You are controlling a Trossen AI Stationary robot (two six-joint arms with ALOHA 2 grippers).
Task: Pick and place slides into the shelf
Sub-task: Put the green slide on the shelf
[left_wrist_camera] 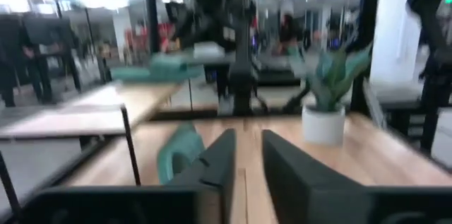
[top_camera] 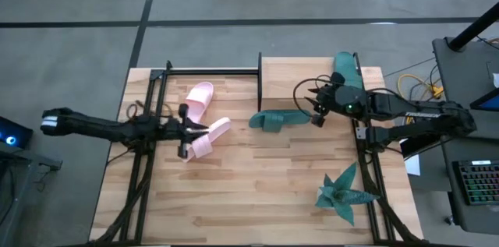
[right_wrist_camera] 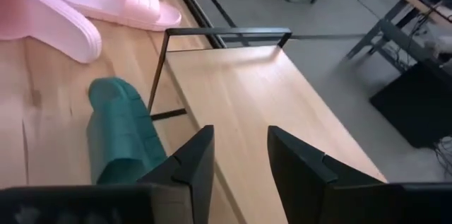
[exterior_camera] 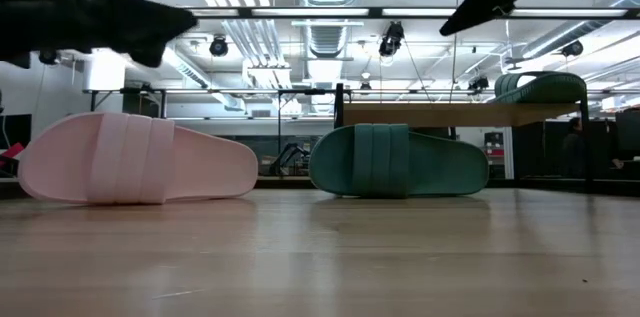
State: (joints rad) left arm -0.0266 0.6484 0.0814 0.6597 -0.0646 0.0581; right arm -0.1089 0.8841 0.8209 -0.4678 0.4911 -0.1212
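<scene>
pink slides (top_camera: 204, 119), teal slides (top_camera: 278, 120), light-wood shelf (top_camera: 290, 75)

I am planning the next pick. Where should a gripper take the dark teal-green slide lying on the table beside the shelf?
Probably from above, across the wide strap of the dark teal-green slide. It stands on its side edge, and the strap arches off the footbed, leaving room for a finger. The open right gripper hovers nearest, beside the light-wood shelf.

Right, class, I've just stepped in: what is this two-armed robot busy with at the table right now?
It is putting slides on the shelf. One teal slide already lies on the shelf's right end. The right gripper, open and empty, hovers near the shelf's front edge. The other teal slide and two pink slides lie on the table. The left gripper, open, is by the pink ones.
</scene>
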